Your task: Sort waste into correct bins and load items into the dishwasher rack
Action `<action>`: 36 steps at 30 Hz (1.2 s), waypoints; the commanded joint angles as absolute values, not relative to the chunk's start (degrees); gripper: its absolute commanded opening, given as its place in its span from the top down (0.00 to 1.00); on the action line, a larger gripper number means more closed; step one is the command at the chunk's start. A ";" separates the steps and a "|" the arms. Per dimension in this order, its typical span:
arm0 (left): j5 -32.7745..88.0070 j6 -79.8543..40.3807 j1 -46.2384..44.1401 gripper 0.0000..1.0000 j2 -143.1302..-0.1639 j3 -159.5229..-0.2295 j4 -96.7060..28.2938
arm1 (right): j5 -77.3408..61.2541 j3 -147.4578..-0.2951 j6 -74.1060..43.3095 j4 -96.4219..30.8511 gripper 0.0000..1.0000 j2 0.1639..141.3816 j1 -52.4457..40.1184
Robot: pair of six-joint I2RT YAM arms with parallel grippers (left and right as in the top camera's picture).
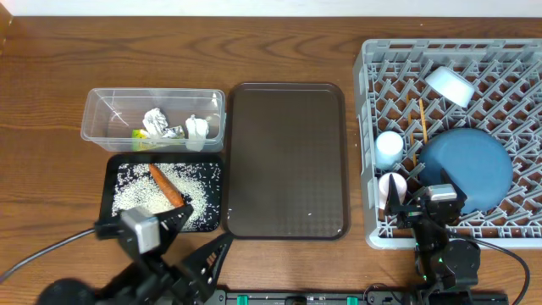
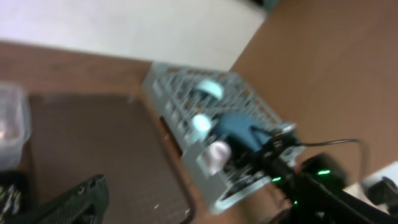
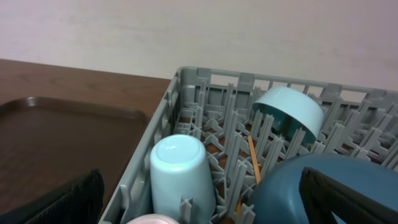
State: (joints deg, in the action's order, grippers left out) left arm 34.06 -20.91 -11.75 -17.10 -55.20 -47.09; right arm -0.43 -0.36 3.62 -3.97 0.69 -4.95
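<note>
The dishwasher rack (image 1: 369, 127), a grey plastic lattice of upright pegs, is set at the right of the wooden table (image 1: 51, 93), and its right side is cut off by the edge of the overhead view. Along its left wall the light-blue cup (image 1: 389, 146) is stood upside down, with the pinkish-white cup (image 1: 389, 191) just near of it. The white bowl (image 1: 449, 85) is tipped on its rim among the far pegs. The round dark-blue plate (image 1: 470, 165) is leant across the near right part. The wooden chopsticks (image 1: 419, 123) are lodged between cup and plate.

The right gripper (image 3: 199, 177) is held low over the rack's near edge, its dark fingers spread wide with nothing between them.

A dark brown serving tray (image 1: 288, 161) with rounded corners and a fine texture is laid in the middle. Only narrow strips of wood are left between it and its neighbours, and wider bare wood is seen at the far left.

The clear tub (image 1: 93, 127) holds crumpled napkins (image 1: 157, 121) and the yellow-green wrapper (image 1: 140, 133). Near of it, the black tray (image 1: 108, 182) carries scattered rice (image 1: 135, 191) and the thin carrot (image 1: 165, 186).

The left gripper (image 1: 201, 233) is poised at that tray's near right corner, fingers parted and empty (its own view is blurred).
</note>
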 commanded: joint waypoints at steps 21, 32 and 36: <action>14.87 -20.14 -11.92 0.04 -0.14 -11.64 0.82 | -0.60 -0.30 4.36 -4.27 0.01 0.27 -5.28; 9.56 -20.12 -11.92 0.04 -0.12 -0.23 12.86 | -0.60 -0.30 4.36 -4.27 0.01 0.27 -5.28; 4.78 -18.11 -11.92 0.04 -0.12 -0.23 9.37 | -0.60 -0.30 4.36 -4.27 0.01 0.27 -5.28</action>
State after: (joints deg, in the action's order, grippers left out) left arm 9.58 -20.51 -11.75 -0.58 -0.36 10.15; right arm -0.43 -0.36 3.62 -4.03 0.69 -4.95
